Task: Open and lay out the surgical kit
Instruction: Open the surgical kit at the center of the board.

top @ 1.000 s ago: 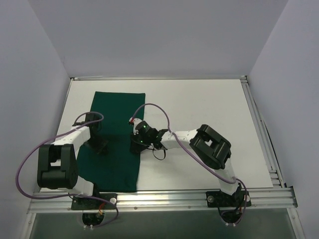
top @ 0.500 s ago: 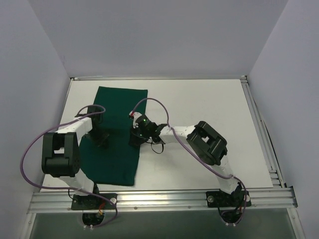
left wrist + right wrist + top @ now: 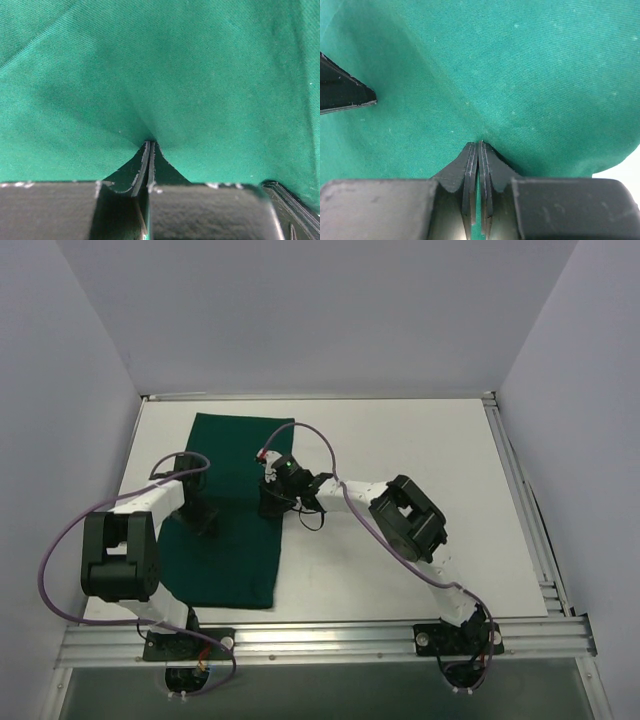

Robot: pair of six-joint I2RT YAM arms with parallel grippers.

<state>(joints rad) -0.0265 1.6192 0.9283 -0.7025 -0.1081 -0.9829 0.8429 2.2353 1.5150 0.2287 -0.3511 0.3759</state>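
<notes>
Left claw [image 3: 150,143] and right claw [image 3: 478,144] have both travelled farther up the table [image 3: 420,450], each pinching a fold of the green cloth [image 3: 228,560] and dragging it along the left half toward the far edge; you're sliding it, not yet opening it.

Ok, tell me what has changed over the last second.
Both arms reached farther from their bases, and the green cloth wrap slid with them across the table toward its far edge. The left gripper and right gripper stayed pinched shut on the wrap, which keeps its long rectangular shape.
</notes>
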